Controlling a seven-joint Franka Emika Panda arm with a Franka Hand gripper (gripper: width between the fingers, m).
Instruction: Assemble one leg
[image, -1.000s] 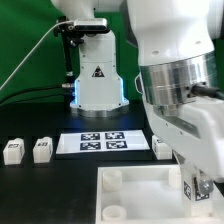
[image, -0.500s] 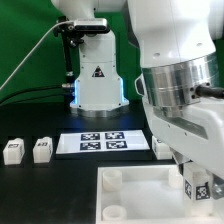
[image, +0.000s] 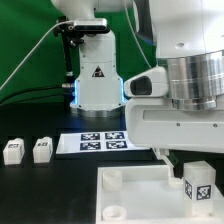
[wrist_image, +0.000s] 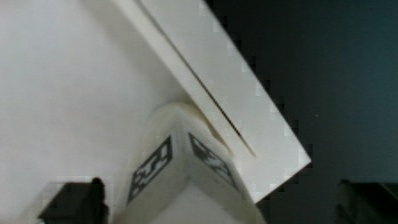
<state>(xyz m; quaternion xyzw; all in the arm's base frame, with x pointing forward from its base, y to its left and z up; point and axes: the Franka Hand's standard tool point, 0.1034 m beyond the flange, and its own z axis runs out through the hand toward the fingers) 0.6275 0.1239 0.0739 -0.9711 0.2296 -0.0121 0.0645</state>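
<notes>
A leg (image: 200, 185), a small white post with a marker tag, stands upright at the white tabletop's (image: 140, 190) corner on the exterior view's right. In the wrist view the same leg (wrist_image: 187, 170) rises from the tabletop (wrist_image: 80, 90) between the two black fingertips of my gripper (wrist_image: 219, 205). The gripper is open, with clear gaps on both sides of the leg. The arm's white hand (image: 175, 120) hangs above the leg. Two more legs (image: 13, 150) (image: 42, 150) lie on the black table at the exterior view's left.
The marker board (image: 100, 142) lies flat behind the tabletop. The robot's base (image: 97, 85) stands behind it, against a green backdrop. A round socket (image: 113, 178) shows at the tabletop's left corner.
The jaws have opened and let go of the leg, which now stands by itself on the tabletop. The hand has not risen away from it.
</notes>
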